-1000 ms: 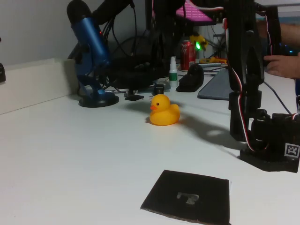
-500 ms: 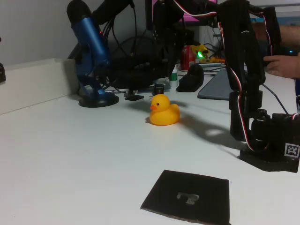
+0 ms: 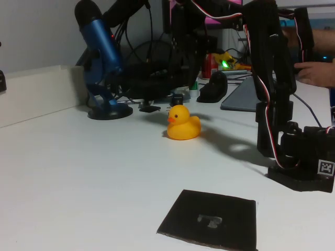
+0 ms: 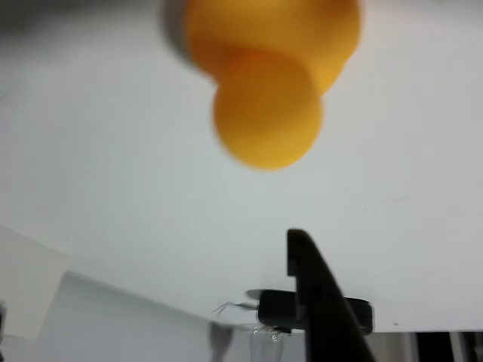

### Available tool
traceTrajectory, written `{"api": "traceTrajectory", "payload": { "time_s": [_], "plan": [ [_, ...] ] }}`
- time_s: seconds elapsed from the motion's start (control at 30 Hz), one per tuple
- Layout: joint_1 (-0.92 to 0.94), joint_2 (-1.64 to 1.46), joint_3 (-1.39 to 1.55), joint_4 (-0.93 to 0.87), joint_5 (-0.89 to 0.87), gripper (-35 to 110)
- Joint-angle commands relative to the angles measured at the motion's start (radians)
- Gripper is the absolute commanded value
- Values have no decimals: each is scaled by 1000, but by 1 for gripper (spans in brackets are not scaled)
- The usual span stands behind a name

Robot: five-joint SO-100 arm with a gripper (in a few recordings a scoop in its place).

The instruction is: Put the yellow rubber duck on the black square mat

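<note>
Black claw [image 3: 184, 68] above and behind one duck [image 3: 182, 123], one mat [image 3: 211, 219] well apart in front.

Black too is the single finger [image 4: 321, 305] seen in the wrist view, rising from the bottom edge with the blurred duck [image 4: 268, 83] beyond it; whether the claw is open or closed cannot be told, and it holds nothing. In the fixed view the claw hangs over the clutter just behind the duck, not touching it. One duck sits upright on the white table [image 3: 78, 178], beak to the left. One mat lies flat near the front edge, a pale mark at its centre. One blue microphone [image 3: 102, 57] stands left of the duck. Since half a second ago the claw has dipped slightly lower; duck and mat have not moved.
</note>
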State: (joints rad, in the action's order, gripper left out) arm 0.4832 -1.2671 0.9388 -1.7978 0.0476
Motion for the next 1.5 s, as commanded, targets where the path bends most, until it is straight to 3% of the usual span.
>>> {"api": "traceTrajectory", "payload": {
  "time_s": [0.0, 0.67, 1.47],
  "plan": [
    [14, -11, 48, -60, 9, 46],
    [-118, -9, 250, -55, 6, 46],
    [-285, -28, 242, -54, -5, 46]
  ]
}}
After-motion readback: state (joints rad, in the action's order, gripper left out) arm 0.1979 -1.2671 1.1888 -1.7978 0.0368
